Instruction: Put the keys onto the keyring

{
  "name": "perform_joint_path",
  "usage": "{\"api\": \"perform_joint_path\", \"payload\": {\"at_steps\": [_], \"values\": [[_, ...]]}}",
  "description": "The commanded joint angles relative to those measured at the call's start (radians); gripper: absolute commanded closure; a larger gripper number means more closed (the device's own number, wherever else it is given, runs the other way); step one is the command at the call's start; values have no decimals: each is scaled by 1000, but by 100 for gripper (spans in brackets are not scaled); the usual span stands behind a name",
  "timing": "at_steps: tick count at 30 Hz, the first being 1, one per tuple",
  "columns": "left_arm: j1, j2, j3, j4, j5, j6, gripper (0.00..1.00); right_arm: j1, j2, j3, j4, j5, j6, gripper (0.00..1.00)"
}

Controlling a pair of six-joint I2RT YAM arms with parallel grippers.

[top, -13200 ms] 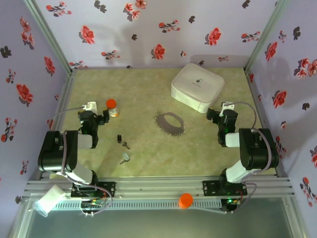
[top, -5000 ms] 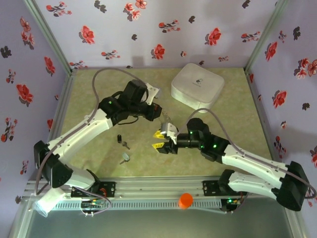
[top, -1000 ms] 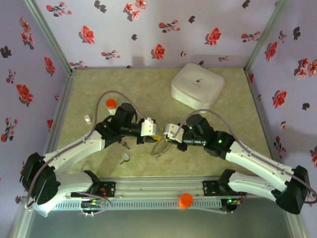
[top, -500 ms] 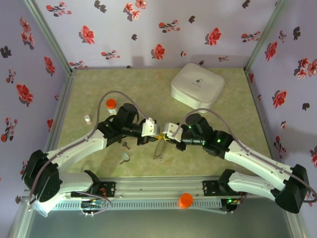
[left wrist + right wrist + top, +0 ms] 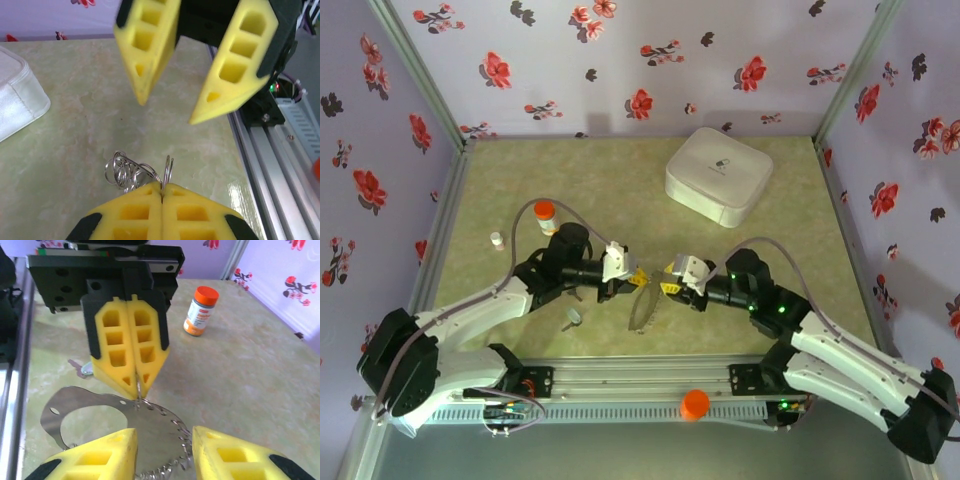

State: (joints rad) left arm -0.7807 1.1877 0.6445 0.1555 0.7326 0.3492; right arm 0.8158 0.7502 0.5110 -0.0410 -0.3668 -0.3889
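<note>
You are looking at one orange-capped vial (image 5: 546,213) standing at the left of the worktop (image 5: 620,180), and one silver-grey key (image 5: 571,318) lying toward the near edge. Your left gripper (image 5: 638,277) is pinching the one keyring (image 5: 645,308) between closed fingers, with the loop hanging below. Your right gripper (image 5: 669,285) is facing it, jaws standing apart and gripping nothing. One white box (image 5: 718,176) is sitting at the back right.

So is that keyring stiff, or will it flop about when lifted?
Probably stiff: the keyring hangs as a flat metal plate from the shut left pincer. Likely light, since one pinch seems to carry it. Its thin metal might slip.
</note>
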Motion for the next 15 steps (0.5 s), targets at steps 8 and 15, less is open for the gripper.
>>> {"api": "perform_joint_path", "payload": {"at_steps": [8,15], "values": [[-4,-21,-21,182,51,-107,100,-1,99,13,139,-118,21,76],[-5,-17,-8,158,73,-86,100,-1,124,20,167,-136,22,84]]}}
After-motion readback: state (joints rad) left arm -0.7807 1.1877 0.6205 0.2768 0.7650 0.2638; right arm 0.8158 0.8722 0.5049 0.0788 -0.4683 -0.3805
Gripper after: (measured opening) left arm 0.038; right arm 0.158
